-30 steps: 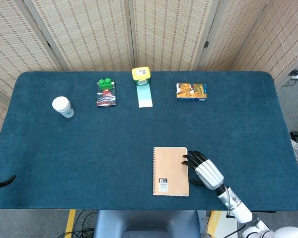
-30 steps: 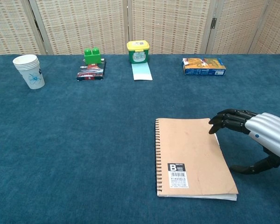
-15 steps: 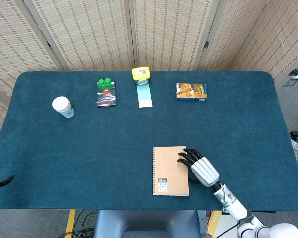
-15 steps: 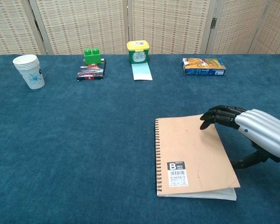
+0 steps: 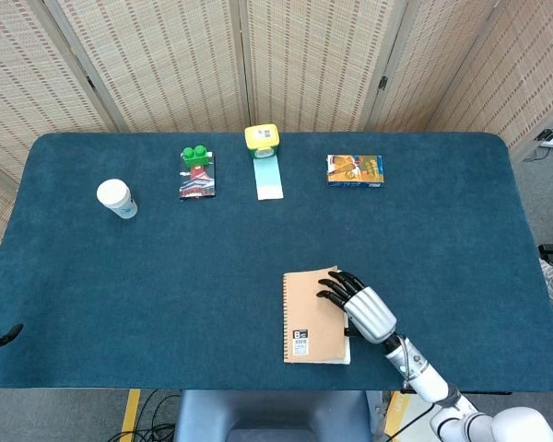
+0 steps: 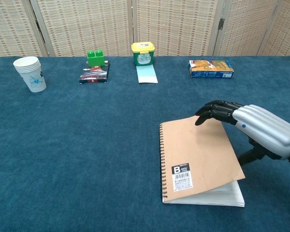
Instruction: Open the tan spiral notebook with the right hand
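The tan spiral notebook (image 5: 307, 319) (image 6: 193, 154) lies near the table's front edge, right of centre, with its spiral on the left. My right hand (image 5: 364, 309) (image 6: 262, 128) holds the cover's right edge, fingers (image 6: 215, 110) on top and thumb underneath. The cover is raised on the right, so the white pages (image 6: 228, 195) show below it. Of my left hand (image 5: 2, 335) only dark tips show at the left edge of the head view, off the table.
Along the far side of the blue table (image 5: 166, 276) stand a stack of paper cups (image 6: 31, 72), a green block on a small booklet (image 6: 95, 62), a yellow-lidded tub (image 6: 143, 53) with a pale blue card, and an orange box (image 6: 210, 68).
My right hand has slid left over the notebook and the cover's right edge has come up off the pages. The left hand's tips have drifted slightly to the left.
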